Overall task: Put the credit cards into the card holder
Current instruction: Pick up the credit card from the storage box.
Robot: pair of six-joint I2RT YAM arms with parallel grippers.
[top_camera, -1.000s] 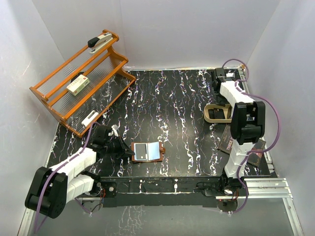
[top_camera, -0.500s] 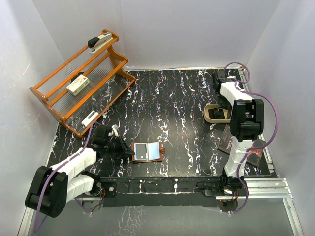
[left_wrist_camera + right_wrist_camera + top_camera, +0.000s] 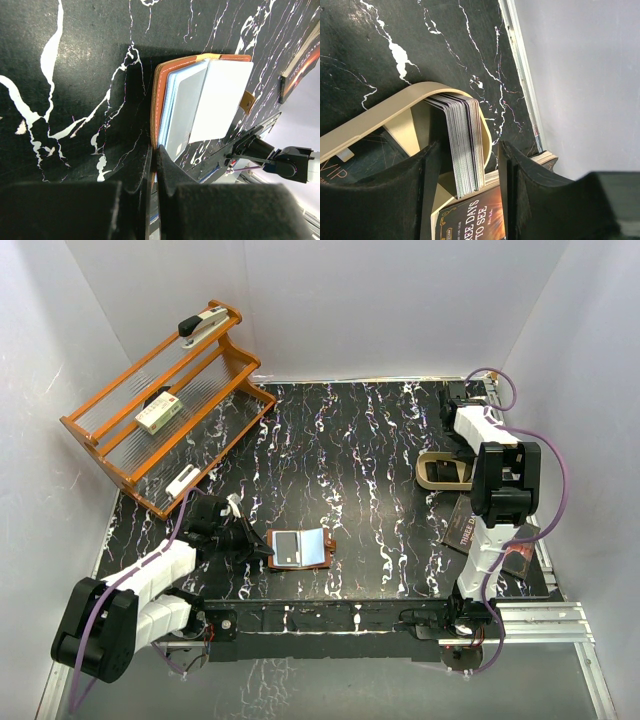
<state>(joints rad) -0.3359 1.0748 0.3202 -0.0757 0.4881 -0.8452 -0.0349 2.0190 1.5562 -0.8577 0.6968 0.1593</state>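
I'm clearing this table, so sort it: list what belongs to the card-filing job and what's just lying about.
Job: card holder, cards inside it, stacked cards in tan stand.
Lying about: orange rack, stapler, white-and-green box, lettered book.

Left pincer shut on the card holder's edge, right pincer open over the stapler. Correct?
One error: the right wrist view shows the right pincer open astride the stack of cards in the tan curved stand. The rest holds.

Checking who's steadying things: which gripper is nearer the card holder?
Left. The left gripper pinches an edge of the card holder; the right gripper is far off, at the tan curved stand.
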